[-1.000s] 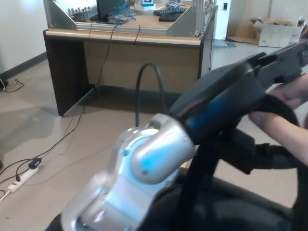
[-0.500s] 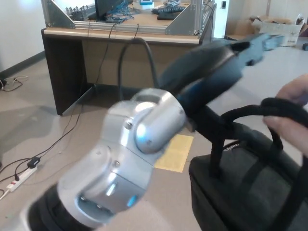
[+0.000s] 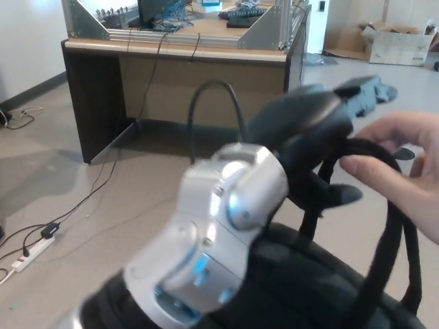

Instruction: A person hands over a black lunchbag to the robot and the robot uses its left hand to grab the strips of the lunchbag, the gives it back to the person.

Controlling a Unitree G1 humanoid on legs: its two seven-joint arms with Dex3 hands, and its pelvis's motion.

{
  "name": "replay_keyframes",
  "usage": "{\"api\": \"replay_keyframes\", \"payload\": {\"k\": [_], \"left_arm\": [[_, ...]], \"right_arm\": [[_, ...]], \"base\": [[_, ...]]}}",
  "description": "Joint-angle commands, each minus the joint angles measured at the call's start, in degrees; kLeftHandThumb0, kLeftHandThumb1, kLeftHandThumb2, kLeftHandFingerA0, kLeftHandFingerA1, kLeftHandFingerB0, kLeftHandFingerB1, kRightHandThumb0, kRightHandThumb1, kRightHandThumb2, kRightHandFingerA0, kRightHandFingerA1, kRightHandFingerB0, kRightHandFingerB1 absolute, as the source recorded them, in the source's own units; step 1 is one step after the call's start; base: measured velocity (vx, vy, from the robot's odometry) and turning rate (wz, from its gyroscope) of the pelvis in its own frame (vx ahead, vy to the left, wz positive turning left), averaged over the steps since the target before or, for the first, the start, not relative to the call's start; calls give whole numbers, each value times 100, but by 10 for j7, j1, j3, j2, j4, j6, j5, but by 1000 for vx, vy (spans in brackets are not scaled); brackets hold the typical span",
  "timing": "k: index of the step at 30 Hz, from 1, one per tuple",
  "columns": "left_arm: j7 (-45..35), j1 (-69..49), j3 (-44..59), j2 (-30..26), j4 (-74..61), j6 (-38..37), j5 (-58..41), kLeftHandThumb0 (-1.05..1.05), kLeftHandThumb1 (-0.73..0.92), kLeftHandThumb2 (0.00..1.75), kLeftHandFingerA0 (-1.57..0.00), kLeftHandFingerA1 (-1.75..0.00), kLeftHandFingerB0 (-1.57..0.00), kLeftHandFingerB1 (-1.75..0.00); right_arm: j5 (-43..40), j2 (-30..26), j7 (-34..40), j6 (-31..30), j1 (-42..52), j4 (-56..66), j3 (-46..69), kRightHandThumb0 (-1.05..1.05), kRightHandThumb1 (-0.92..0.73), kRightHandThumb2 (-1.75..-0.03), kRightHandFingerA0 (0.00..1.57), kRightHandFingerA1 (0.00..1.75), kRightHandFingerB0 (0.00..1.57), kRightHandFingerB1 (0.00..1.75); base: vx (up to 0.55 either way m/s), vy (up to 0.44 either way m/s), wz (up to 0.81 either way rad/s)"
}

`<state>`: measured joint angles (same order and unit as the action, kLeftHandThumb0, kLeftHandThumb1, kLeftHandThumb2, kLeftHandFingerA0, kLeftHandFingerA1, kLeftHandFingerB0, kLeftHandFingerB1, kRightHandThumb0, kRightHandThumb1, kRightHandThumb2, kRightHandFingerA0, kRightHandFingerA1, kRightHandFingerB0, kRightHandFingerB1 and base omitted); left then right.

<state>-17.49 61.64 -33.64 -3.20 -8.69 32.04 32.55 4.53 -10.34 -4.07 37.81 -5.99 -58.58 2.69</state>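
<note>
The black fabric lunchbag [image 3: 302, 288] fills the near right of the scene, soft and matte, its rounded webbing straps [image 3: 387, 205] rising in a loop to where a person's hand [image 3: 398, 171] pinches them at the right. The robot's left hand [image 3: 329, 130], dark and smooth beyond a rounded silver metal wrist joint [image 3: 226, 233], sits right at those straps, but its fingers are spread, not closed on them. Far behind stands a brown wooden desk [image 3: 178, 75] on a pale floor [image 3: 82, 178].
</note>
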Motion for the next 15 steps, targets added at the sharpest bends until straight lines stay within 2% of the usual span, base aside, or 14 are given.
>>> {"api": "replay_keyframes", "payload": {"k": [1, 6, 7, 8, 9, 10, 11, 12, 13, 14, 15], "left_arm": [[59, -26, -2, 45, 17, -24, 28, -30, 37, 90, 0, -48, 0, -48], [92, -46, -3, 80, 34, -41, 38, -29, 38, 91, 0, -48, 0, -48], [108, -53, -1, 91, 39, -49, 39, -53, 47, 68, -15, -38, -11, -34], [149, -64, -1, 103, 55, -73, 43, -49, 59, 58, -32, -37, -26, -31], [166, -68, 0, 109, 61, -84, 45, -49, 59, 58, -32, -37, -26, -31], [186, -71, 2, 112, 70, -100, 46, -46, 57, 57, -48, -43, -42, -38], [239, -79, 8, 121, 93, -140, 47, -41, 59, 58, -57, -95, -53, -79], [329, -81, 17, 130, 139, -200, 51, -22, 66, 55, -74, -175, -63, -165], [415, -79, 25, 133, 183, -259, 57, -22, 66, 55, -74, -175, -63, -165], [439, -74, 31, 132, 198, -272, 59, -30, 51, 84, -118, -145, -102, -137], [442, -73, 32, 132, 201, -274, 59, -30, 51, 84, -118, -145, -102, -137]], "right_arm": [[-4, -9, -2, 7, -3, 1, 4, -62, -62, -59, 49, 45, 28, 31], [-6, -10, -7, 5, -13, 0, 6, -62, -60, -59, 48, 45, 26, 31], [0, -11, -1, 8, -15, -4, 3, -63, -63, -59, 49, 45, 27, 31], [2, -11, 0, 4, -16, -2, 2, -63, -63, -59, 49, 45, 28, 31], [2, -11, 1, 2, -16, -1, 1, -63, -63, -59, 49, 45, 28, 31], [2, -10, 1, 3, -17, -1, 1, -63, -63, -59, 49, 45, 28, 31], [2, -8, 2, 3, -17, -1, 0, -62, -63, -59, 50, 45, 28, 31], [1, -8, 0, 2, -16, 0, 0, -61, -60, -59, 50, 46, 28, 31], [-1, -7, -2, 1, -15, 0, 1, -61, -60, -59, 50, 46, 28, 31], [-5, -6, -5, -2, -16, 1, 3, -58, -60, -59, 50, 46, 28, 31], [-5, -6, -5, -2, -16, 2, 3, -58, -60, -59, 50, 46, 28, 31]], "base": [[0, 0, 0], [0, 0, 0], [0, 0, 0], [0, 0, 0], [0, 0, 0], [0, 0, 0], [0, 0, 0], [0, 0, 0], [0, 0, 0], [0, 0, 0], [0, 0, 0]]}}
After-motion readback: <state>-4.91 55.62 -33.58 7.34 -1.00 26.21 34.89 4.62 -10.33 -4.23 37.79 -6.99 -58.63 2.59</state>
